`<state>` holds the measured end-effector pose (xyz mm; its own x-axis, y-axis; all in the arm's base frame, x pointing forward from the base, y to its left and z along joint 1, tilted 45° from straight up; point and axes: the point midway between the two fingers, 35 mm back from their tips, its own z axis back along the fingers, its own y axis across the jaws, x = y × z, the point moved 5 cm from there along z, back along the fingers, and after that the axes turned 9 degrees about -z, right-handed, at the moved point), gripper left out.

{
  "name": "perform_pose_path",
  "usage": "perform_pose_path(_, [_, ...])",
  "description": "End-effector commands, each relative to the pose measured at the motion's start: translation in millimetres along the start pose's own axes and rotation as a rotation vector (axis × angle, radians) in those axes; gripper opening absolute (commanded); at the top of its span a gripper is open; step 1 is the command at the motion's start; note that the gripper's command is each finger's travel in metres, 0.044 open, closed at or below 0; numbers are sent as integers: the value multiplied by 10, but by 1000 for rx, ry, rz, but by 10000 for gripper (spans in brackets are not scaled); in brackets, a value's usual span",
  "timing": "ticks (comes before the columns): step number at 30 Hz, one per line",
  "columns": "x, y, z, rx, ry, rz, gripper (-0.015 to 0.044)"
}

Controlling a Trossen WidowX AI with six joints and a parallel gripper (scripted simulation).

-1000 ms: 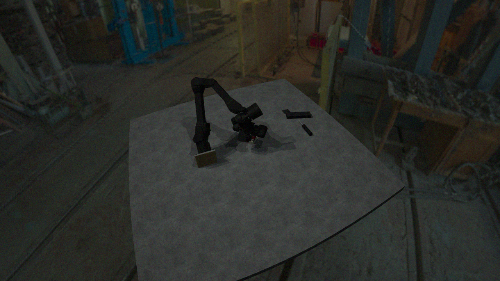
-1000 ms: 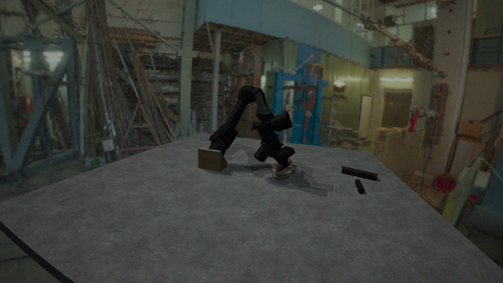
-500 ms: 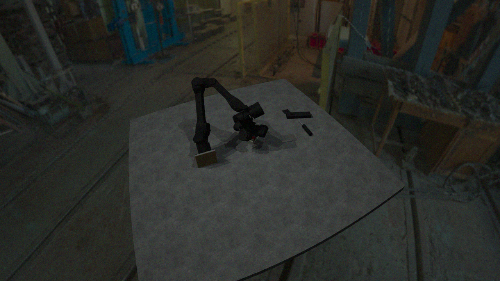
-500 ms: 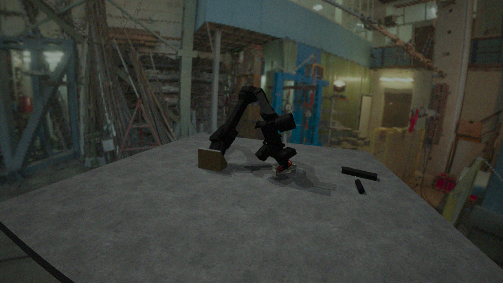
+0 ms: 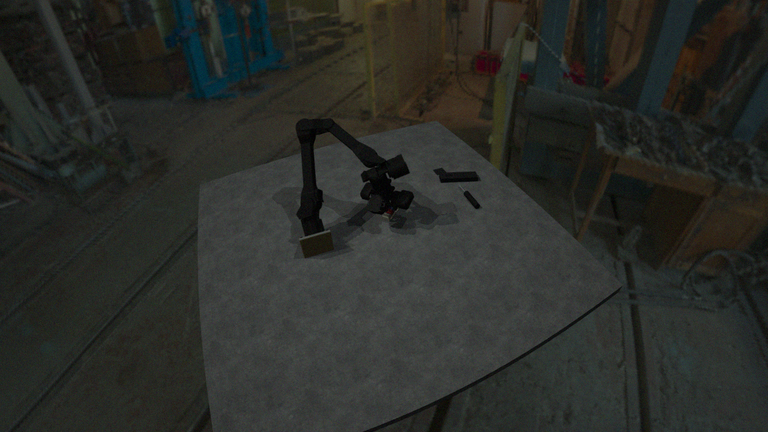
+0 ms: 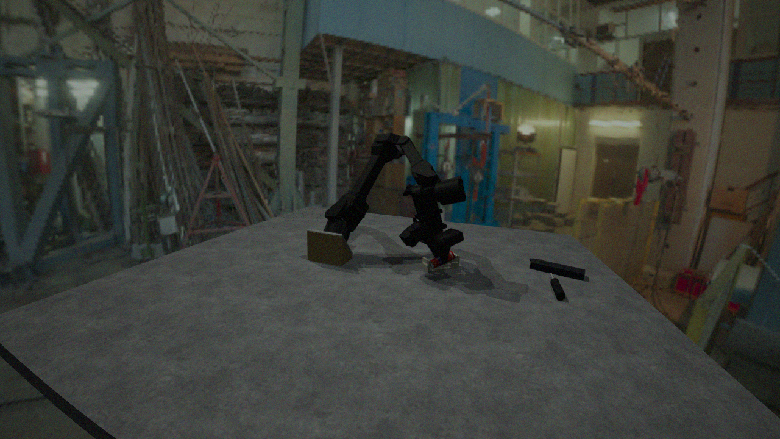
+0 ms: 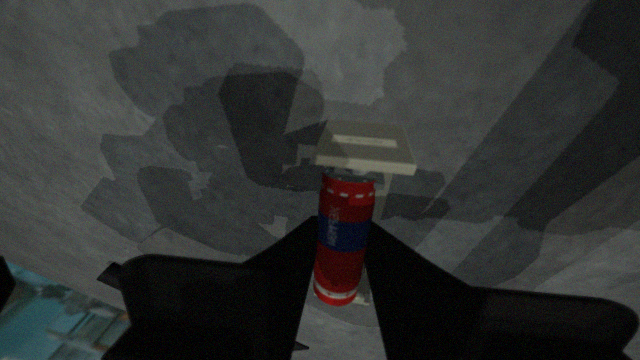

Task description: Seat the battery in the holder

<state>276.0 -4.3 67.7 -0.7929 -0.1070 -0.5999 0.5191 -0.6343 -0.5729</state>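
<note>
The red and blue battery (image 7: 344, 235) (image 6: 434, 263) is between the fingers of my gripper (image 7: 341, 226) (image 6: 442, 258), which is shut on it. In the wrist view its far end meets the inner side of the pale holder's end wall (image 7: 367, 164); the spring there is hidden. In the exterior view the battery looks tilted over the holder (image 6: 453, 266), its right end higher. Part of the holder's other end shows below the battery's near end in the wrist view. The fingers hide much of the holder, and I cannot tell whether the near end is under a lip.
A black block-shaped object (image 5: 459, 176) (image 6: 557, 269) and a dark-handled screwdriver (image 5: 471, 199) (image 6: 557, 289) lie right of the holder on the grey table (image 5: 375, 322) (image 6: 354, 355). The arm's base, with a brownish plate (image 5: 317, 244) (image 6: 326, 247), stands left of the holder.
</note>
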Motion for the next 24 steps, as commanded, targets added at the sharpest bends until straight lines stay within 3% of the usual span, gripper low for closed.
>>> perform_pose_path(1, [9, 16, -33, 17, -56, 1, 86])
perform_pose_path(24, [-113, -50, -80, 46, -246, 32, 86])
